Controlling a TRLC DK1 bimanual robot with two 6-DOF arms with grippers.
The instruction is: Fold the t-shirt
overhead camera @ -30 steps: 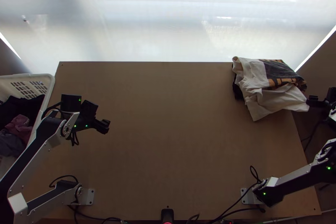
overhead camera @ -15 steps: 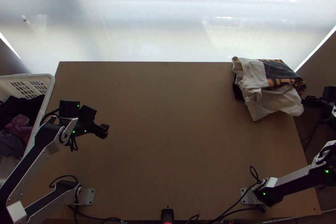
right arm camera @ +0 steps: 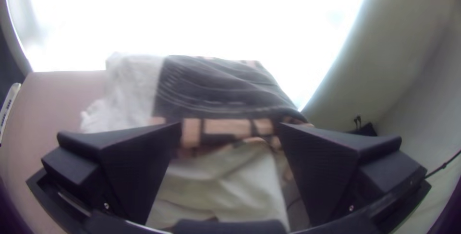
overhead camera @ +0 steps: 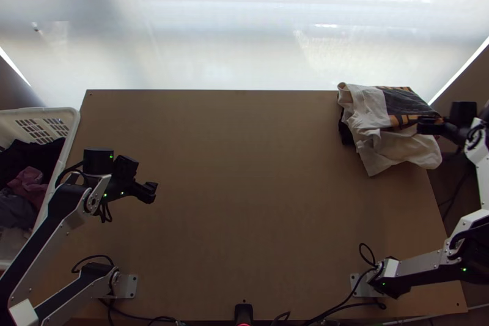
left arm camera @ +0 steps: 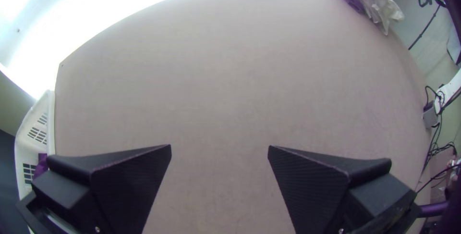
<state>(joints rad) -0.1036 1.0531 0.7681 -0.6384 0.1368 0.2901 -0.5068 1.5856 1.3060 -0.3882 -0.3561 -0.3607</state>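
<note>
A white t-shirt [overhead camera: 400, 148] with a dark and orange print lies bunched at the table's far right corner, with dark cloth under its left side. My right gripper [overhead camera: 422, 124] is over the shirt's right part. In the right wrist view its fingers stand apart, and beyond my right gripper [right arm camera: 230, 126] the t-shirt [right arm camera: 221, 166] spreads out, none of it visibly held. My left gripper [overhead camera: 153, 191] hangs over the table's left part, far from the shirt. Seen from its wrist, my left gripper [left arm camera: 219, 147] is open above bare wood.
A white basket [overhead camera: 72, 127] with dark and pink clothes [overhead camera: 29, 184] stands at the table's left edge. The wooden table [overhead camera: 244, 173] lies between the arms. Cables [overhead camera: 342, 292] run along its near edge. A bright translucent screen [overhead camera: 232, 32] is behind it.
My right gripper has come from beside the table's right edge up and left over the shirt. The shirt's right end has drawn slightly leftward. The left arm has shifted a little.
</note>
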